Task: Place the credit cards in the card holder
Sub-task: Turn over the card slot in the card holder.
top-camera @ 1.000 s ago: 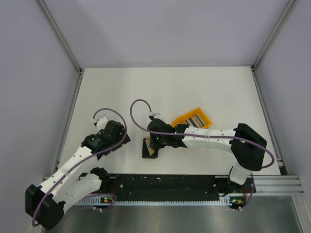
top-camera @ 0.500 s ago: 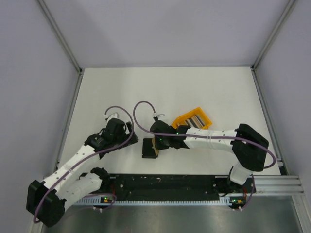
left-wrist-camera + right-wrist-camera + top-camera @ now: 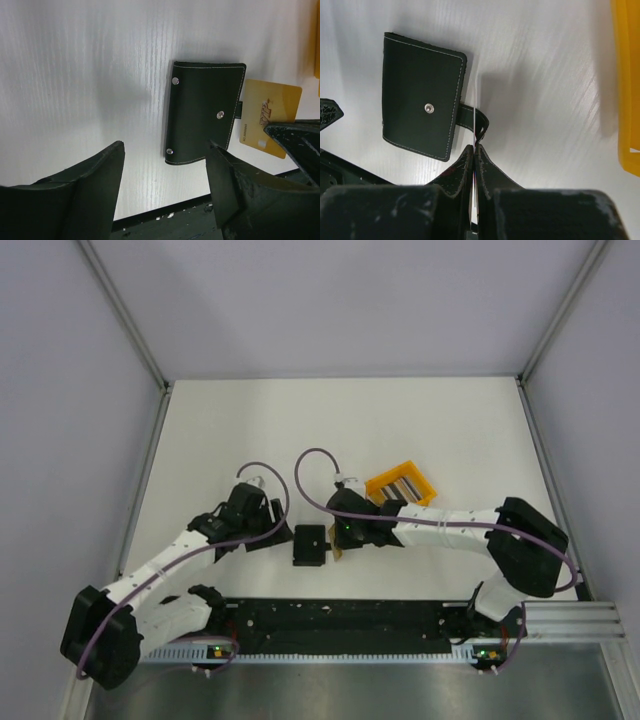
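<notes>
nearest, the left hand (image 3: 165, 150) has swung in from the left over the last second and now hangs wide open, holding nothing, its fingers spread just left of the card holder (image 3: 205, 112). the holder lies flat on the table between the two hands and looks shut, snap upward. the right hand (image 3: 475, 147) has drawn back rightward, pinched tight on a gold card (image 3: 270, 117) that sat over the holder a second ago and now lies just beside its strap, so that card isn't in yet. beyond, the orange bin (image 3: 378, 483) holds the other credit cards (image 3: 403, 486). the white table (image 3: 330, 420) runs back to pale walls.
</notes>
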### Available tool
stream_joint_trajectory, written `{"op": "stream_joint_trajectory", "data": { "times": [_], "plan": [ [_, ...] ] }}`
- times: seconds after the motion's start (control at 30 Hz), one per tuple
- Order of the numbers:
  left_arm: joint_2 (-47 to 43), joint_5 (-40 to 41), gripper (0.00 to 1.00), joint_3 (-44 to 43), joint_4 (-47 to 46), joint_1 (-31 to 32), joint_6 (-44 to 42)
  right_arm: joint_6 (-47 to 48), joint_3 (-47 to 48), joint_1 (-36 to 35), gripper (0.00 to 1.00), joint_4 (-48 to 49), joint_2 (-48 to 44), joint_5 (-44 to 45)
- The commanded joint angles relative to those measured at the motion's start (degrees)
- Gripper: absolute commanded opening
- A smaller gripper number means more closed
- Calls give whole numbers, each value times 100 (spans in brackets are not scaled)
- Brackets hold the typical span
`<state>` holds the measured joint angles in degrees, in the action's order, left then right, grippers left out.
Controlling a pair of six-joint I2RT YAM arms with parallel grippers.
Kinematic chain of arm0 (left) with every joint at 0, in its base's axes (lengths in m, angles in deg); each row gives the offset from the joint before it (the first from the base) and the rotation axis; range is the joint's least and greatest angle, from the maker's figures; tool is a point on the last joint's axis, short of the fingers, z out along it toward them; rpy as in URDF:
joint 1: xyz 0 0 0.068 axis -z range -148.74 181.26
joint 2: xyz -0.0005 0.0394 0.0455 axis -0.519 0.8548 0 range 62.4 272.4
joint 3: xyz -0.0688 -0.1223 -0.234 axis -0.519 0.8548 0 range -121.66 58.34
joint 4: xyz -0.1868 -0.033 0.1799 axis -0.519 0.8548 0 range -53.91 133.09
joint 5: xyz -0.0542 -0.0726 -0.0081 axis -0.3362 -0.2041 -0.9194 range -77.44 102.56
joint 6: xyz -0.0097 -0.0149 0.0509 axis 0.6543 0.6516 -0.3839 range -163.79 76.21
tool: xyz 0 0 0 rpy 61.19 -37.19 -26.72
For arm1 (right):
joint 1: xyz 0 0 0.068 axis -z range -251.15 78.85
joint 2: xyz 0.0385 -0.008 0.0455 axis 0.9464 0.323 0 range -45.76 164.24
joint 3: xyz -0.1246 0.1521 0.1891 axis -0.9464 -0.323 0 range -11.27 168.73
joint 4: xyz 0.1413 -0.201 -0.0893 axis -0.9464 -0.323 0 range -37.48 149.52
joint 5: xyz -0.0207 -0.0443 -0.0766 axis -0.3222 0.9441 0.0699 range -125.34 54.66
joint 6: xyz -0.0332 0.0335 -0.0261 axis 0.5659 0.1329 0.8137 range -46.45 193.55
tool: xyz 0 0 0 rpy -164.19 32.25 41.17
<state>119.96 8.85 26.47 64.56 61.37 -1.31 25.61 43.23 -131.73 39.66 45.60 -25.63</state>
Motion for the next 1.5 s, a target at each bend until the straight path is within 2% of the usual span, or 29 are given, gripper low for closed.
{"op": "stream_joint_trajectory", "data": {
  "times": [0.0,0.13,0.33,0.5,0.63,0.83,1.2,1.47],
  "plan": [
    [97,-236,66,190,-342,21,-152,-180,-281,221,0,517,-302,-303],
    [264,-359,49,287,-447,56,-135,-216,-501,327,0,904,-407,-566],
    [545,-491,15,305,-640,92,-126,-303,-695,389,0,1300,-434,-848],
    [835,-622,4,323,-816,118,-100,-365,-783,459,0,1406,-416,-954],
    [1230,-702,0,358,-1062,136,-47,-374,-836,485,0,1511,-434,-1093],
    [1837,-684,0,244,-1177,258,-38,-453,-932,547,0,1800,-416,-1349],
    [2040,-772,0,77,-1317,355,-82,-365,-1363,564,0,2407,-1058,-1332],
    [2119,-886,0,-90,-1520,487,-64,-251,-1363,573,0,2864,-1032,-1736]
  ]
}}
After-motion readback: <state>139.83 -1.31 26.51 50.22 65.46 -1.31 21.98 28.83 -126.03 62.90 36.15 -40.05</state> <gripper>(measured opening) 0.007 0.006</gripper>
